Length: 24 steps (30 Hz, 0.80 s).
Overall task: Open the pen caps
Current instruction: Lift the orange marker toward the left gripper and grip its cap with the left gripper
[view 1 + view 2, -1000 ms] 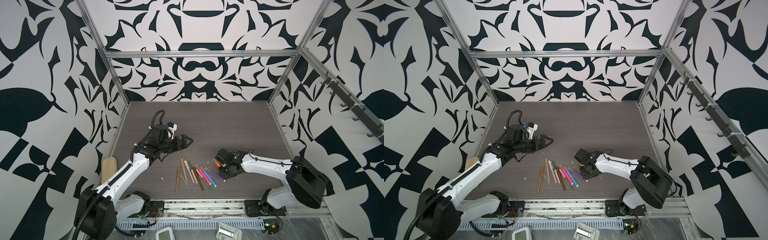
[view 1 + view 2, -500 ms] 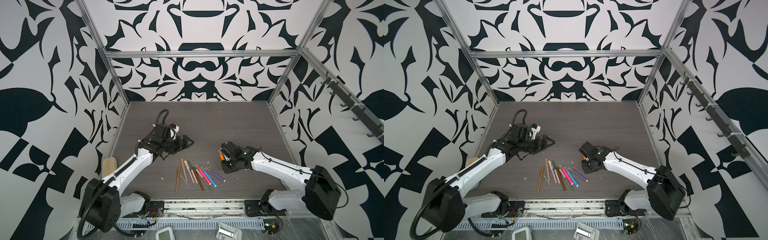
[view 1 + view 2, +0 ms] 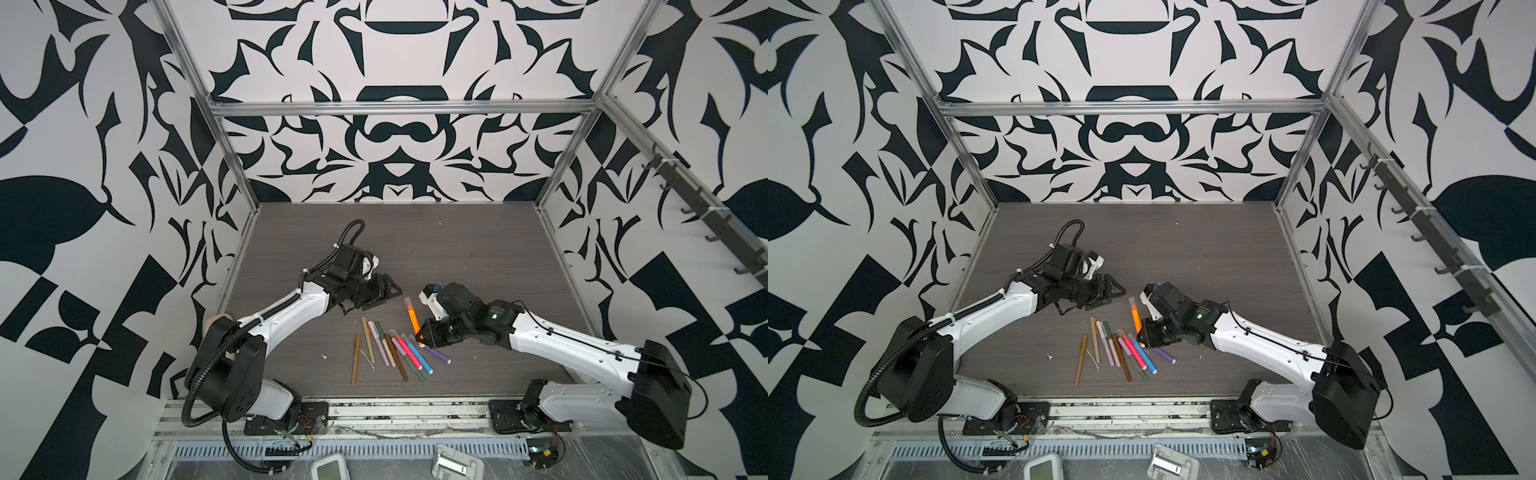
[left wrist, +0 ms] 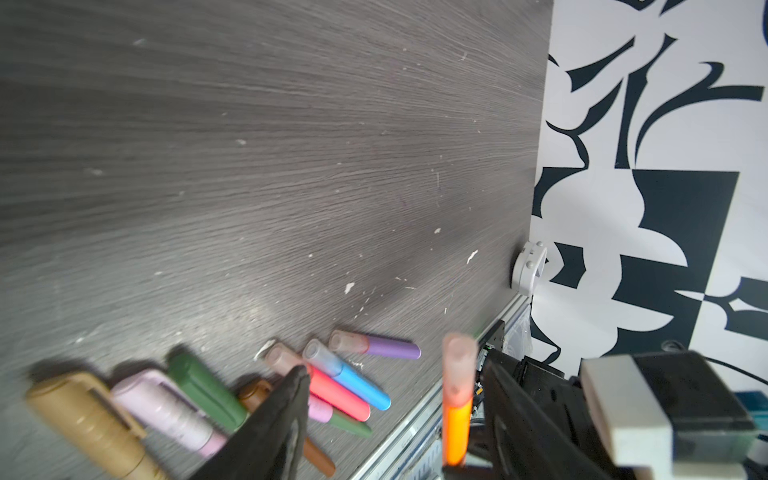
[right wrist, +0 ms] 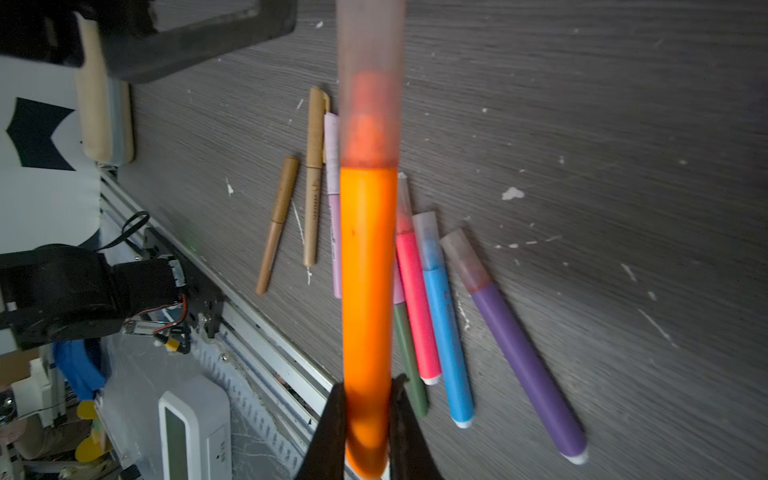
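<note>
1. The right fingers (image 5: 328, 432) were clamped on the lower barrel of the orange pen (image 5: 368, 270), holding it above the tabletop (image 3: 457, 249).
2. The left fingers (image 4: 286, 407) stood partly apart on either side of its translucent cap (image 4: 458, 365), gripping nothing.
3. An off-centre pinch could have tilted the pen or slipped off the smooth cap. A weak hold might have let the barrel slide.
4. The other pens (image 3: 399, 353) lay capped on the tabletop nearby.
</note>
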Each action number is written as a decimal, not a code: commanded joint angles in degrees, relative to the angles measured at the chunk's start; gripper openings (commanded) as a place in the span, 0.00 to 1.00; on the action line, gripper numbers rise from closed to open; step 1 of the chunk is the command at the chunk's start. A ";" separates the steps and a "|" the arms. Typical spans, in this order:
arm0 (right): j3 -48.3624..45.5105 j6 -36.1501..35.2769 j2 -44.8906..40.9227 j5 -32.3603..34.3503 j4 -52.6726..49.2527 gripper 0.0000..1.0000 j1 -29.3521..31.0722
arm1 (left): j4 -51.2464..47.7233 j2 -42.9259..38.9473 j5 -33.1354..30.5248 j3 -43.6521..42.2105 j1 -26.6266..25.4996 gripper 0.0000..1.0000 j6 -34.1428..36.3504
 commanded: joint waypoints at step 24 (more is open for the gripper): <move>0.32 2.49 -1.22 -0.54 5.04 0.43 0.14 | 7.98 3.12 1.63 0.77 -6.26 0.00 -6.59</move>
